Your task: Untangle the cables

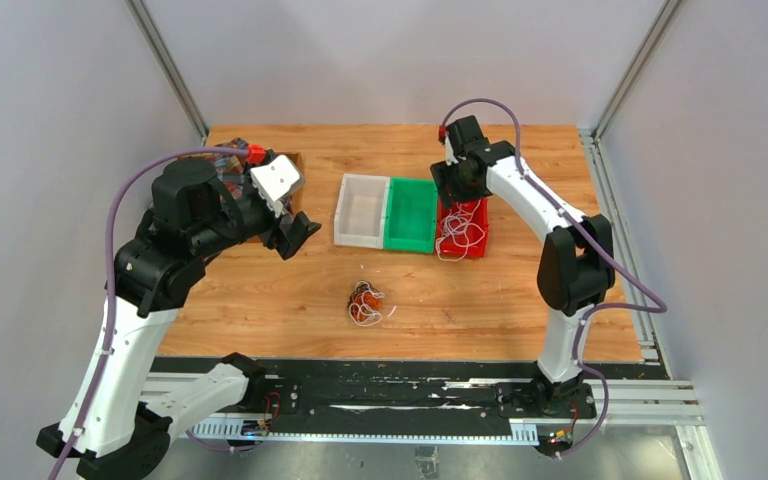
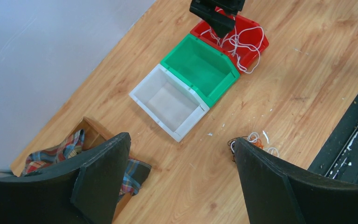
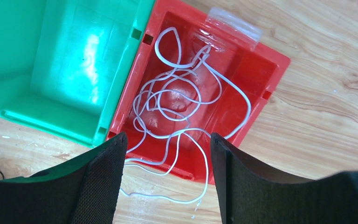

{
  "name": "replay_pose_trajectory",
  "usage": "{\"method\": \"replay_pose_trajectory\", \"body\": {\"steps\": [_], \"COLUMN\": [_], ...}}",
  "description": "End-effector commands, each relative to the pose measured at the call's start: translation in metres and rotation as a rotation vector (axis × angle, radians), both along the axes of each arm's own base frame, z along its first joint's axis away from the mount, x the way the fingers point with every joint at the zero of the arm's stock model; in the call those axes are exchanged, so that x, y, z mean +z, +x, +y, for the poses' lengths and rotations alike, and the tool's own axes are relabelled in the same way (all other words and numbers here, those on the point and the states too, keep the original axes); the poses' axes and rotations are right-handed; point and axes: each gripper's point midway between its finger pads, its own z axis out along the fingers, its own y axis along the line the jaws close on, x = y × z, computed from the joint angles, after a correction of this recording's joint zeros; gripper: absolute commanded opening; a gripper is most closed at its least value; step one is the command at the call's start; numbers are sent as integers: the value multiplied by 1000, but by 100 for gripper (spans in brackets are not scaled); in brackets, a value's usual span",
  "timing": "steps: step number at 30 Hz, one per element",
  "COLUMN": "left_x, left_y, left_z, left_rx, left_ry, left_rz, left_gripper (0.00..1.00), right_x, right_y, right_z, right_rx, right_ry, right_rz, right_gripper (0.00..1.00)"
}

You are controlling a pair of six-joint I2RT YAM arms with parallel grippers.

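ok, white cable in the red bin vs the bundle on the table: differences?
Colour: the white cable is one colour; the bundle mixes orange, white and dark strands.
Shape: the white cable sprawls in loose loops; the bundle is a tight clump.
Place: the white cable lies in the red bin, loops spilling over its wall; the bundle sits on the table.
Both are thin wire.

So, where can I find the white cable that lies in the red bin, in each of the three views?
Top external: the white cable is right of centre, spilling over the near edge of the red bin.
Left wrist: the white cable is at the top, right of centre, hanging over the bin's rim.
Right wrist: the white cable is in the centre, looping inside the bin, with strands trailing onto the wood.
Shared landmark: the red bin beside the green bin.
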Motion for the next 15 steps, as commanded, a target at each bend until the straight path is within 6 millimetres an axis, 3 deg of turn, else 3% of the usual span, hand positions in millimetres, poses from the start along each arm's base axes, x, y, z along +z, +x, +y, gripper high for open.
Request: {"method": "replay_pose_trajectory", "body": {"steps": [1, 8, 12, 15], "left_x": [9, 8, 6, 2], "left_y": [-5, -3, -3, -3], "left_z": [0, 2, 2, 2], "left_rx": [-12, -9, -4, -3], "left_ry": [-12, -1, 0, 3], "left_rz": [-23, -31, -24, -18], "left_gripper": [87, 87, 90, 90], "right_x": [43, 66, 37, 12], "right_y": [-4, -49, -89, -113], "right_z": [-4, -5, -2, 12], "right_rx": [1, 25, 70, 153], "right_ry": [11, 60, 7, -61], "right_rz": [-76, -142, -184, -182], "right_gripper": [65, 66, 64, 61]}}
